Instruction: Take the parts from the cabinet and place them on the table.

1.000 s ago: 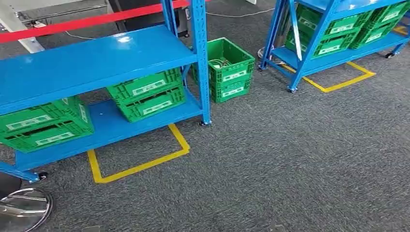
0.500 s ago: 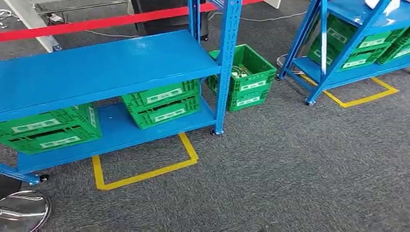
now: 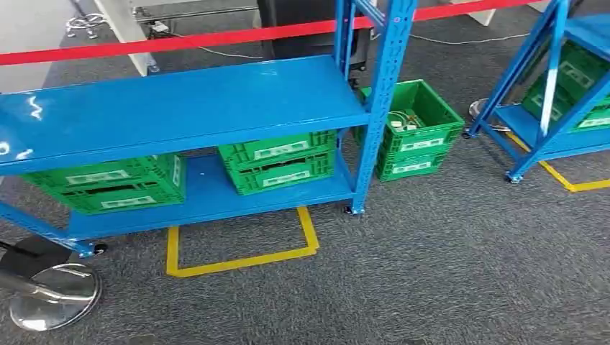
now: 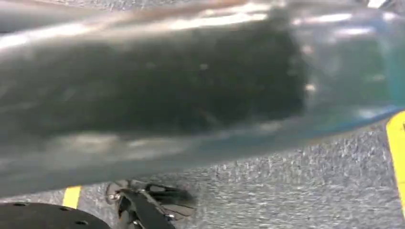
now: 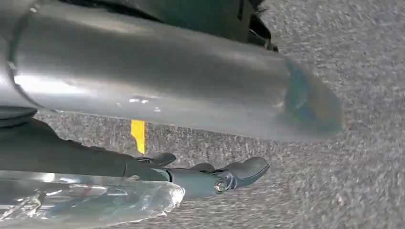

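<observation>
Camera view has panned; the blue cabinet (image 3: 187, 108) now sits left of centre. Right hand (image 5: 210, 179) holds a clear bag of parts (image 5: 86, 200), light, crinkly and slippery; left hand (image 4: 143, 205) state cannot be told.

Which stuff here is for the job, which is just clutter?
Job: blue cabinet; green crates on its lower shelf.
Clutter: red barrier tape; yellow floor tape; chrome base; second rack, far right.

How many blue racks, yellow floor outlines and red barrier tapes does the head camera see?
Blue racks: 2
Yellow floor outlines: 2
Red barrier tapes: 1
Total: 5
</observation>
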### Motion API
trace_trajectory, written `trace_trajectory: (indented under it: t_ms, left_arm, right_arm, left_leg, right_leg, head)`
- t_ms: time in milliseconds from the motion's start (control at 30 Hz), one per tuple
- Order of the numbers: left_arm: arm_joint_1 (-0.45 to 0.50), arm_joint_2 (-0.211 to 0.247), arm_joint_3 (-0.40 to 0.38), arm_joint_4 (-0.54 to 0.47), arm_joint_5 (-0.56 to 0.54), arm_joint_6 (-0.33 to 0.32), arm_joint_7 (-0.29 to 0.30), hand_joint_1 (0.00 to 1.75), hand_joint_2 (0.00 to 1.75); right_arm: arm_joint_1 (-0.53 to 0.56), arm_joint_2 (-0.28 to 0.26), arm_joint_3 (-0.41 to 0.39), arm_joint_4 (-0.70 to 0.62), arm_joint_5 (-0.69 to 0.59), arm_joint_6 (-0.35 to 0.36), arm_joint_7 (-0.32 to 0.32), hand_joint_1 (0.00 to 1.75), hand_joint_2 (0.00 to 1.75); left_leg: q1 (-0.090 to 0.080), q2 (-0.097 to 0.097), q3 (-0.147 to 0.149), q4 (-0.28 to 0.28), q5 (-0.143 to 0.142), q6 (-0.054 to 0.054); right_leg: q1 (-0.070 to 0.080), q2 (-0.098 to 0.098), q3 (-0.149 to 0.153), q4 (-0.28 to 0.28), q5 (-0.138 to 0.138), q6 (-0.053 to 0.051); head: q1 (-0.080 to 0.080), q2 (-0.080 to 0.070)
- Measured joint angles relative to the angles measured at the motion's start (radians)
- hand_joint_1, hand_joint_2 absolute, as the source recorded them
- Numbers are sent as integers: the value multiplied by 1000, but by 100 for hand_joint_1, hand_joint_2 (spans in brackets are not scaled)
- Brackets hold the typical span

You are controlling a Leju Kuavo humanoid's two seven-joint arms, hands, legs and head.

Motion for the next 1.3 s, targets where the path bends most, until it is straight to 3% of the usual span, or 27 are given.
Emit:
trace_trajectory:
  t_ms: [33, 67, 133, 167, 200, 267, 333, 367, 400, 433, 500, 533, 567, 600, 667, 700, 733, 767, 833, 967, 1100, 1167, 1300]
  left_arm:
    - [3, 0, 0, 0, -1, 0, 0, 0, 0]
    - [6, 0, 0, 0, -1, 0, 0, 0, 0]
    - [8, 0, 0, 0, -3, 0, 0, 0, 0]
    - [7, 1, 0, 0, -3, 0, 0, 0, 0]
    - [6, 1, 0, 0, -4, 0, 0, 0, 0]
    - [-1, 1, 0, 0, -5, 1, 0, 0, 0]
    - [6, 2, 0, 0, -6, 1, -1, 0, 0]
    - [8, 2, 0, 0, -5, 2, -1, 0, 0]
    - [10, 1, 0, 0, -5, 2, -1, 0, 0]
    - [6, 0, 0, 0, -6, 2, -1, 0, 0]
    - [3, -2, 0, 0, -8, 2, -1, 0, 0]
    - [3, -2, 0, 0, -9, 2, -1, 0, 0]
    - [4, -2, 0, 0, -10, 2, -1, 0, 0]
    - [6, -2, 0, 0, -10, 3, -1, 0, 0]
    - [6, -2, 0, 0, -10, 3, -1, 0, 0]
    - [7, -3, 0, 0, -10, 3, -1, 0, 0]
    - [5, -3, 0, 0, -10, 3, -1, 0, 0]
    - [6, -3, 0, 0, -10, 3, -2, 0, 0]
    - [8, -3, 0, 0, -11, 1, -4, 0, 0]
    - [7, -2, 0, 0, -11, 0, -5, 0, 0]
    - [7, -3, 0, 0, -11, 0, -6, 0, 0]
    - [7, -3, 0, 0, -11, 0, -6, 0, 0]
    - [7, -3, 0, 0, -11, -7, -8, 0, 0]
  right_arm:
    - [0, 0, 0, 0, 0, 0, 0, 0, 0]
    - [0, 0, 0, 0, 0, 0, 0, 0, 0]
    - [-1, 0, 0, 0, 1, 0, -2, 0, 0]
    - [-2, 0, 0, 0, 1, 0, -3, 0, 0]
    - [-2, 0, 0, 0, 1, 0, -3, 0, 0]
    - [-2, 0, 0, 0, 2, 0, -4, 0, 0]
    - [-8, 0, 0, 0, 2, 0, -3, 0, 0]
    - [-12, 0, 0, 0, 2, 0, -3, 0, 0]
    - [-14, -1, 0, 0, 2, 0, -5, 0, 0]
    - [-13, -1, 0, 0, 2, 0, -6, 0, 0]
    - [-9, -1, 0, 0, 2, 0, -5, 0, 0]
    - [-8, -2, 0, 0, 2, 0, -5, 0, 0]
    - [-7, -2, 0, 0, 2, 0, -5, 0, 0]
    - [-6, -2, 0, 0, 2, 0, -5, 0, 0]
    - [-6, -4, 0, 0, 1, 0, -6, 0, 0]
    - [-6, -5, 0, 0, -1, 0, -6, 0, 0]
    - [-9, -5, 0, 0, -3, 0, -7, 0, 0]
    - [-15, -5, -1, 0, -6, 0, -8, 0, 0]
    - [-13, -5, -1, 0, -8, 0, -9, 0, 0]
    - [-11, -5, -3, 0, -10, -2, -9, 0, 0]
    - [-11, -5, -5, 0, -10, -2, -9, 0, 0]
    - [-11, -5, -5, 0, -10, -2, -9, 0, 0]
    - [-11, -5, -5, 0, -10, 0, -9, 0, 0]
  left_leg:
    - [0, 2, -28, 34, 4, 0]
    - [0, 2, -31, 21, 34, 2]
    - [-4, 12, 15, -99, 134, 13]
    - [-10, 38, 52, -186, 184, 25]
    - [-23, 94, 73, -221, 176, 36]
    - [-29, 89, 82, -244, 160, 40]
    - [-30, 63, 80, -251, 160, 46]
    - [-16, 49, 94, -270, 170, 53]
    - [-16, 40, 99, -275, 170, 54]
    - [-15, 28, 99, -275, 171, 59]
    - [-15, 0, 99, -275, 168, 63]
    - [-15, -14, 100, -274, 166, 65]
    - [-14, -31, 104, -274, 164, 63]
    - [-13, -44, 109, -274, 161, 62]
    - [-11, -68, 123, -273, 152, 55]
    - [-12, -71, 124, -274, 148, 51]
    - [-20, -84, 127, -264, 140, 43]
    - [-18, -85, 124, -268, 140, 39]
    - [-18, -81, 124, -267, 142, 58]
    - [-18, -79, 132, -277, 142, 58]
    - [-16, -79, 135, -281, 140, 50]
    - [-14, -79, 135, -282, 139, 34]
    - [-13, -79, 135, -282, 138, 30]
  right_leg:
    - [1, -14, 5, 0, -5, -1]
    - [3, -25, 12, 0, -10, -1]
    - [6, -47, 29, 0, -22, 2]
    - [7, -58, 40, -1, -29, 5]
    - [8, -69, 39, -3, -36, 10]
    - [14, -95, 44, -7, -45, 22]
    - [14, -119, 60, -19, -46, 29]
    - [12, -109, 66, -15, -57, 39]
    - [11, -44, 58, 11, -69, 44]
    - [10, -6, 26, 76, -100, 45]
    - [10, 14, -70, 240, -160, 48]
    - [10, 15, -110, 292, -168, 49]
    - [10, 14, -130, 296, -144, 49]
    - [9, 15, -126, 259, -102, 49]
    - [6, 31, -70, 96, 16, 48]
    - [5, 39, -49, 33, 44, 46]
    - [6, 44, -35, 7, 29, 41]
    - [8, 45, -30, 4, 25, 28]
    - [7, 47, -26, -2, 30, 28]
    - [10, 49, -24, -2, 26, 23]
    - [12, 48, -22, -1, 22, 17]
    - [14, 49, -22, -1, 22, 15]
    - [14, 49, -20, -1, 21, 15]
  head:
    - [0, 0]
    - [0, 0]
    - [-1, 0]
    - [0, 0]
    - [1, 0]
    - [-1, 0]
    - [-1, 0]
    - [-1, 0]
    - [8, 0]
    - [8, 0]
    - [12, 0]
    - [12, 0]
    - [12, 0]
    - [11, 0]
    - [12, 0]
    - [14, 0]
    - [18, 0]
    - [17, 0]
    - [15, 0]
    - [15, 0]
    - [16, 0]
    - [16, 0]
    - [16, 0]
